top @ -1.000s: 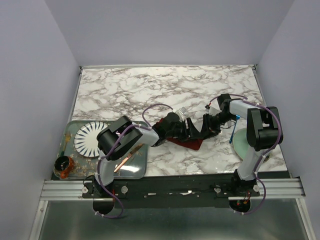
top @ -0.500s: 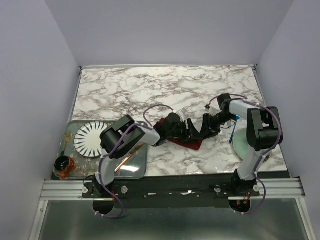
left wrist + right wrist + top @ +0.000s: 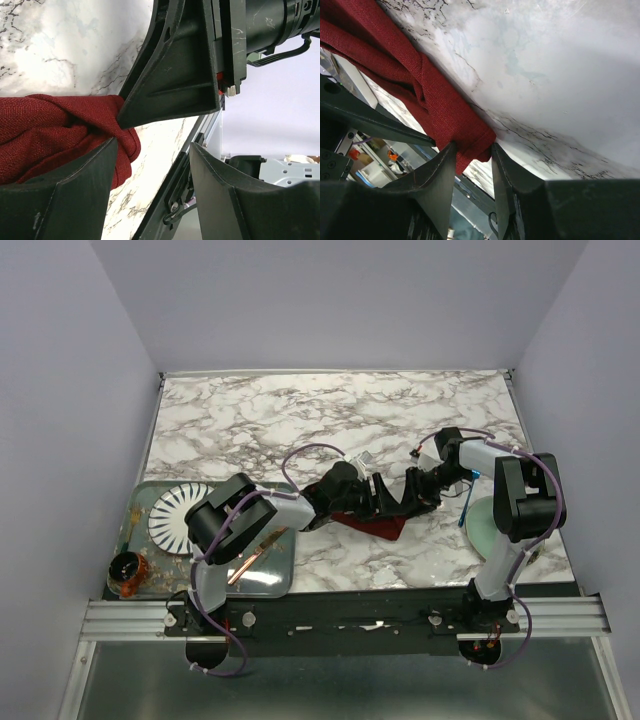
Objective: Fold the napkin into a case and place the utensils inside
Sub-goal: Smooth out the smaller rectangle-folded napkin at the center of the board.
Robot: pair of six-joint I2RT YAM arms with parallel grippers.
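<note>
The dark red napkin [image 3: 385, 527] lies bunched at the table's middle, between both grippers. My right gripper [image 3: 398, 505] is shut on the napkin's folded corner [image 3: 440, 110], with the cloth filling the gap between its fingertips [image 3: 473, 147]. My left gripper [image 3: 376, 500] is open, and the napkin [image 3: 50, 125] bulges against its left finger [image 3: 65, 200]; nothing lies in the gap [image 3: 152, 150]. The blue-handled fork [image 3: 469, 502] lies to the right, next to a pale green plate. I cannot make out the silvery utensil.
A pale green plate [image 3: 482, 528] sits at the right edge under the right arm. A tray [image 3: 275, 575] at the left holds a white striped plate [image 3: 178, 516] and a copper knife [image 3: 250, 565]. A small dark cup [image 3: 126, 570] stands at the tray's front left corner, on the tray.
The left arm's elbow has swung down and to the left while its gripper stays at the napkin. The right gripper and the napkin have barely moved.
</note>
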